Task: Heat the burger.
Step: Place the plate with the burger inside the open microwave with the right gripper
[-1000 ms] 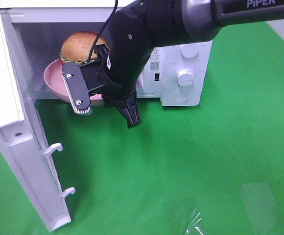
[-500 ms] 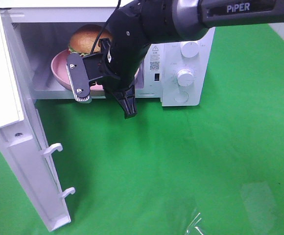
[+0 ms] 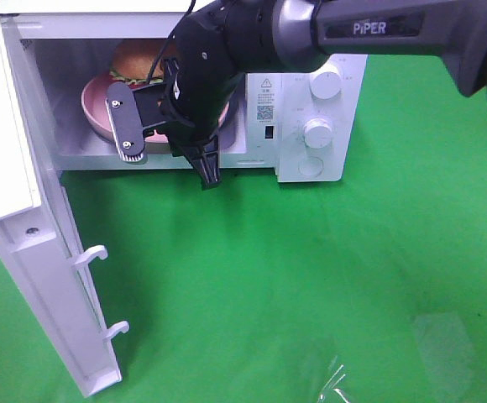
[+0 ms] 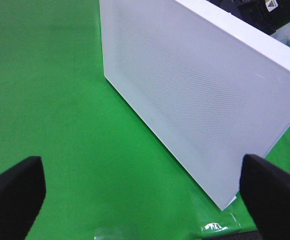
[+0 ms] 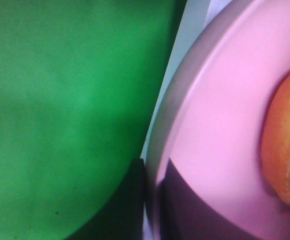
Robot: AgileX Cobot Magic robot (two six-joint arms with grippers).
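Right claw (image 5: 144, 196) is clamped together on the rim of the one round pink plate (image 3: 92, 105), with a dark finger (image 5: 135, 200) lying against the plate's edge in the right wrist view. On that plate sits the single round burger (image 3: 134, 59) with its glossy golden-brown bun. Both are inside the cavity of the one white boxy microwave oven (image 3: 298, 172), toward its back left. Whether the plate rests on the cavity floor cannot be told. One black robot arm (image 3: 252, 38) reaches in from the right of the high view, and white letters on its grey link read "PiPER" (image 3: 374, 28). The microwave's single white door (image 3: 25, 210) stands swung wide open to the left and carries two white latch hooks (image 3: 92, 253) on its inner edge, one above the other. The control panel has two round white knobs (image 3: 327, 82), one above the other, and one round button (image 3: 311, 166) beneath them. Beside them is one small label (image 3: 266, 109) with a warning triangle and a square code, its print too small to read. Left claw (image 4: 142, 200) hangs with its two dark tips wide apart, holding nothing, above the green cloth worktop (image 3: 353, 277) and near the door's dotted outer face. One scrap of clear plastic film (image 3: 336, 386) lies on the cloth at the near edge.
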